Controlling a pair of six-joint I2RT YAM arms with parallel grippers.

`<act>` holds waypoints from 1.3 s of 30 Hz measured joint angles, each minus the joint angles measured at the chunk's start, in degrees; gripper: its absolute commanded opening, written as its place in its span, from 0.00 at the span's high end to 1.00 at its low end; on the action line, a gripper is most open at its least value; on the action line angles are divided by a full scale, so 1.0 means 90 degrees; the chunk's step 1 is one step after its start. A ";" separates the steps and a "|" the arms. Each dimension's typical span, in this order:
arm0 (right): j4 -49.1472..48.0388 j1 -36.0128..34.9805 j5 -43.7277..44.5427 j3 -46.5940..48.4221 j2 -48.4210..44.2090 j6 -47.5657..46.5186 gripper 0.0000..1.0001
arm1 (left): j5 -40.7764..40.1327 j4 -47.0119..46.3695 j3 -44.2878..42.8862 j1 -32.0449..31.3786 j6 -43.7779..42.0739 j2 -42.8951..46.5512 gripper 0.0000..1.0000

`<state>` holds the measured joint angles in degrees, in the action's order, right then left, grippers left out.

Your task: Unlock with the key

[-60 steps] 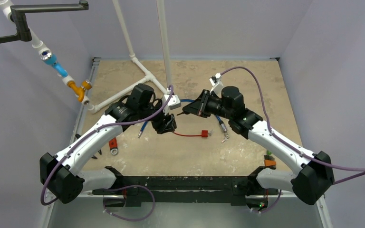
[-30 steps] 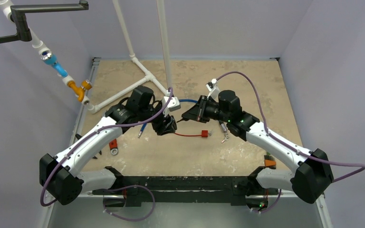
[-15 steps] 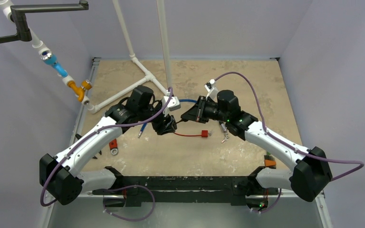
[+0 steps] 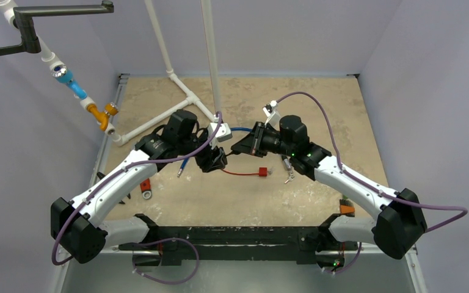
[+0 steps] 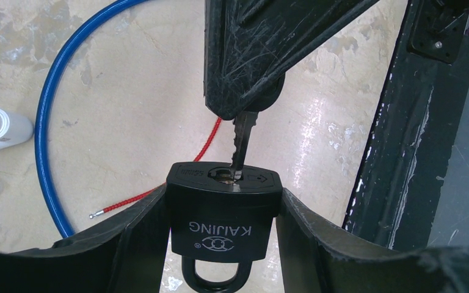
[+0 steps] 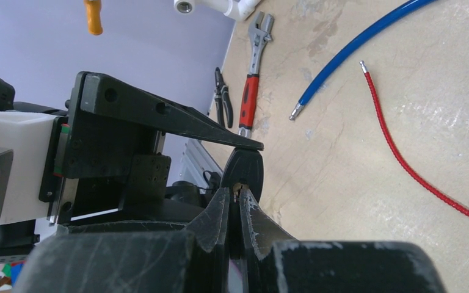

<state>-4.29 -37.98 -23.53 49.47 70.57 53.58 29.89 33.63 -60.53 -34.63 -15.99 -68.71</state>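
Silver key (image 5: pixel 242 141) tip in the keyway of black KAIJING padlock (image 5: pixel 223 210)
Left gripper (image 5: pixel 223 229) clamps the padlock's sides; right gripper (image 6: pixel 234 204), pinched narrow, holds the key's head

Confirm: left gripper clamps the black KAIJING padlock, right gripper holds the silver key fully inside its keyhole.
Not fully. The left wrist view shows the silver key in the right gripper with only its tip at the keyhole, blade exposed. The left gripper does clamp the black KAIJING padlock.

Bright, even light, soft shadows; glare on the table (image 5: pixel 323 116), padlock (image 5: pixel 223 213) sharp, right wrist foreground blurred.
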 measured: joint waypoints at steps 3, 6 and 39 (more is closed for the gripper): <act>-0.0066 -0.0019 0.0002 0.0002 0.0002 0.0046 1.00 | -0.0017 -0.0015 0.0000 0.0000 0.0002 0.0000 1.00; -0.0117 -0.0027 0.0002 0.0002 0.0027 0.0056 1.00 | -0.0036 -0.0012 0.0000 0.0000 0.0027 0.0005 1.00; -0.0335 -0.0148 0.0160 0.0012 0.0202 0.0058 1.00 | -0.0177 -0.0056 0.0000 0.0015 0.0253 0.0129 1.00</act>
<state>-7.31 -39.31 -22.09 49.58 72.38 54.11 28.29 33.12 -60.53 -34.50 -13.72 -67.55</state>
